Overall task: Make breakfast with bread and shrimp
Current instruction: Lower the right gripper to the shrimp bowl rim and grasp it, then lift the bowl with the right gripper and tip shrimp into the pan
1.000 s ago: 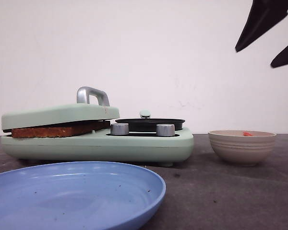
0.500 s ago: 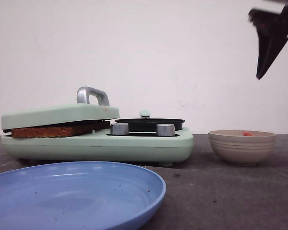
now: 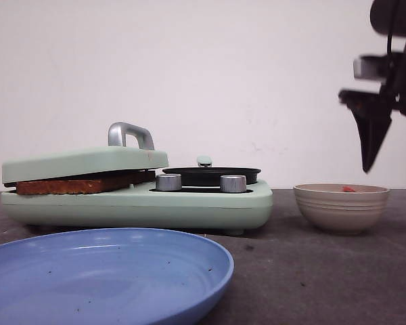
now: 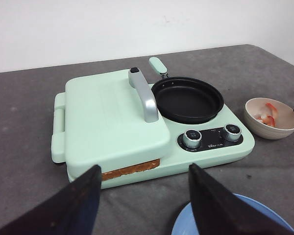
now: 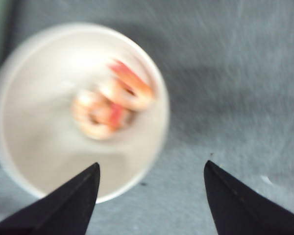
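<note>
Blue plate [image 3: 108,274] lay nearest the camera at the left of the grey table [image 3: 325,277], bare apart from dark specks. Behind it stood a mint-green breakfast maker [image 3: 137,196], its hinged lid [image 4: 112,115] with a silver handle [image 4: 145,95] lowered onto the bread [image 3: 81,183], whose browned crust showed along the front edge between lid and base. Held above the near side of that appliance, with jaws spread wide and nothing between them: the left gripper [image 4: 143,200]. Rightward on the same base sat a black frying pan [image 4: 187,99], with two silver knobs [image 4: 192,139] in front of it. Farther right, apart from the appliance, stood a beige ribbed bowl [image 3: 341,207] holding the shrimp [image 5: 112,105], a pink-orange curl or two, blurred, in the bowl's middle. Hung over the bowl's right side, clear of the rim: the right gripper [image 5: 152,208], fingers [image 3: 373,132] pointing down, parted and empty.
</note>
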`<state>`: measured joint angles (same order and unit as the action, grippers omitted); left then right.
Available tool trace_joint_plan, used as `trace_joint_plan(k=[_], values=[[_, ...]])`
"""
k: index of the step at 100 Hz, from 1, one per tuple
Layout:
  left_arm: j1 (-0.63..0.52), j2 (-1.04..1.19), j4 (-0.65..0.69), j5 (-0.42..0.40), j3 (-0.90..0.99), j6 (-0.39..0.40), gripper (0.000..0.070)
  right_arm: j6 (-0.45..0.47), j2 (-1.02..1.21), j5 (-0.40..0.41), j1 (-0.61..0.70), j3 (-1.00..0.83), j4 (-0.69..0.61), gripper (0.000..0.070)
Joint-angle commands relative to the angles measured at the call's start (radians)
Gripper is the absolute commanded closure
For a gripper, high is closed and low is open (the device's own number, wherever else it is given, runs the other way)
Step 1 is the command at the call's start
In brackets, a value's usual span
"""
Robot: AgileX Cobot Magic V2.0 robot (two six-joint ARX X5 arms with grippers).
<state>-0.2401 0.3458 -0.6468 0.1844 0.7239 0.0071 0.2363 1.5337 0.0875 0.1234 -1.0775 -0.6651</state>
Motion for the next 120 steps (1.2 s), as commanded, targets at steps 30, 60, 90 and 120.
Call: trace_joint_plan(k=[30,60,90,120], values=[[-0.002,0.003,0.011,-0.002,0.007,0.02,0.0421,0.0,0.067,0.075,-0.043,-0.021,0.044,0.0337],[-0.002,0.003,0.011,-0.002,0.007,0.02,0.0421,0.015,0.141,0.108,-0.042,-0.021,0.059,0.0378],[-0.002,0.003,0.011,-0.002,0.007,0.02,0.0421,0.019,0.195,0.107,-0.043,-0.021,0.072,0.0378],[-0.002,0.003,0.011,-0.003,0.007,0.031,0.0421,0.04,0.2,0.119,-0.042,-0.021,0.112,0.07]])
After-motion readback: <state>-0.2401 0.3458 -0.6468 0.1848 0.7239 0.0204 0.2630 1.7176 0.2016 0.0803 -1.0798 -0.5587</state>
